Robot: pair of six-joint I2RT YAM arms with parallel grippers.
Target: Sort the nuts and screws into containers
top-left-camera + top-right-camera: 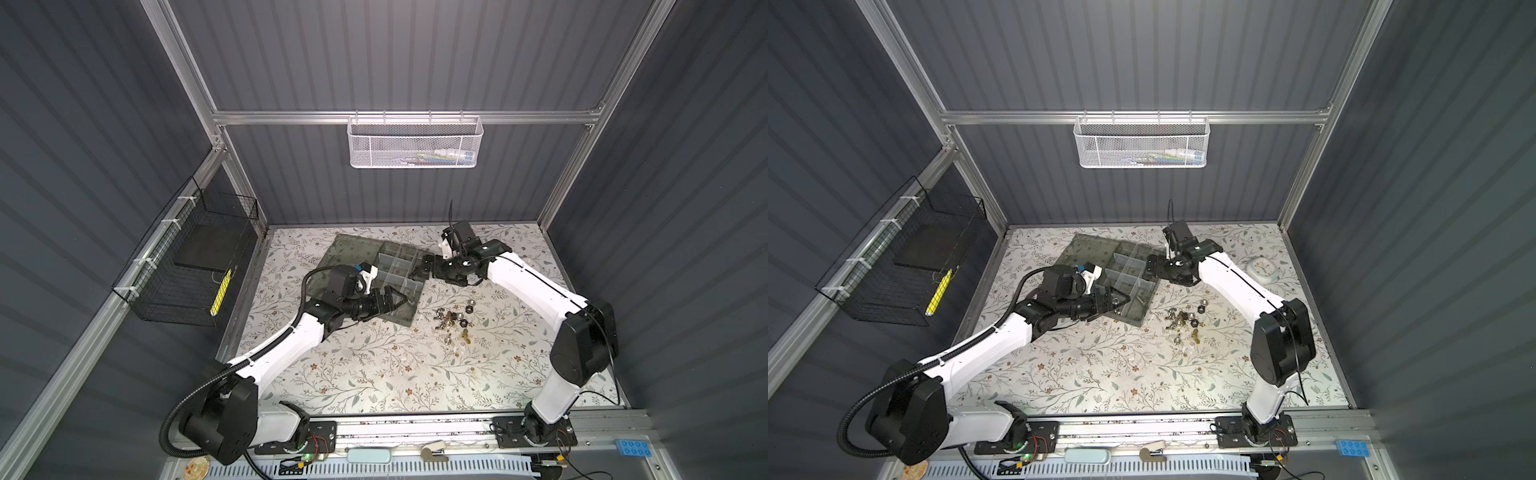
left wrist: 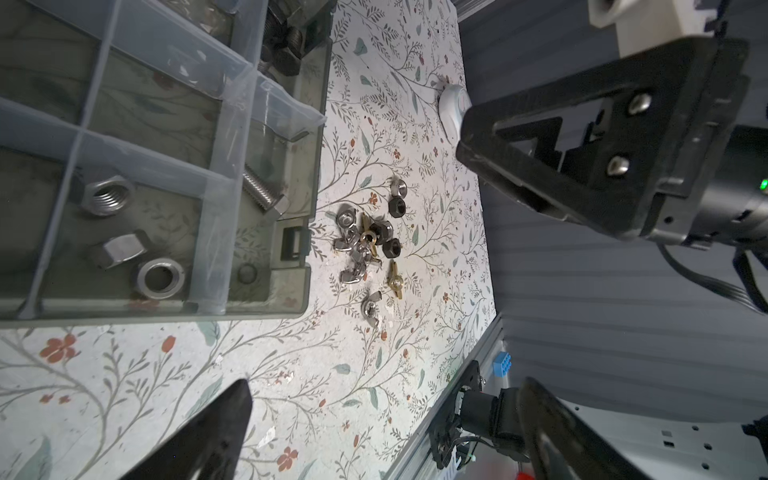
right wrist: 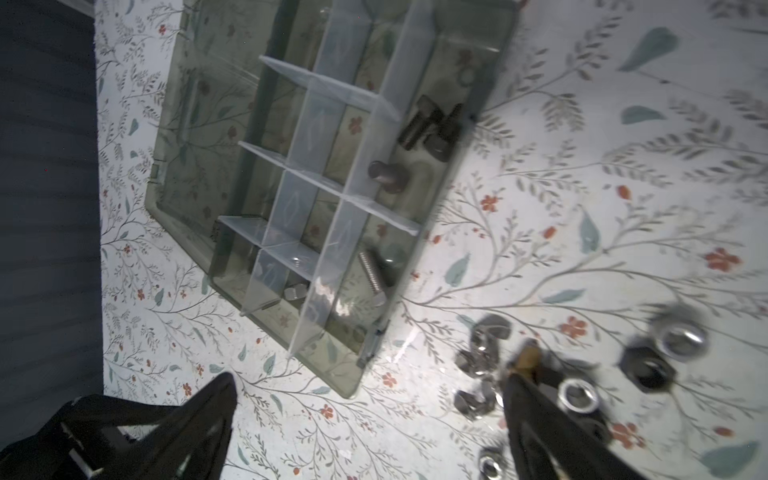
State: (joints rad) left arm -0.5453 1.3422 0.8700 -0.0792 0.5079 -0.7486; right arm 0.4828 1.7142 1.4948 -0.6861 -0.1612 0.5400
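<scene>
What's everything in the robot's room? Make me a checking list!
Surface: floral table top.
Job's things: organiser box, open, holding bolts and hex nuts; loose nut pile beside it.
Clutter: white clock-faced object; blue block.
End effectors: left end effector open over the box; right end effector open at its edge.
Cables: black hose on left arm; thin cable on right arm.
Surroundings: white mesh basket, back rail; black wire basket, left wall.

Front half of table (image 1: 374,374) bare, wide passage between arms; loose nuts (image 1: 455,322) clustered just right of organiser box (image 1: 417,297), narrow strip between; upright dividers (image 3: 328,174) leave tight compartments (image 3: 355,124); right gripper (image 1: 419,271) hangs over box's right edge, left gripper (image 1: 401,302) over near corner, both spread wide; lid (image 1: 351,253) flat left of box's compartments; white round object (image 1: 1262,268) far right, well apart.
</scene>
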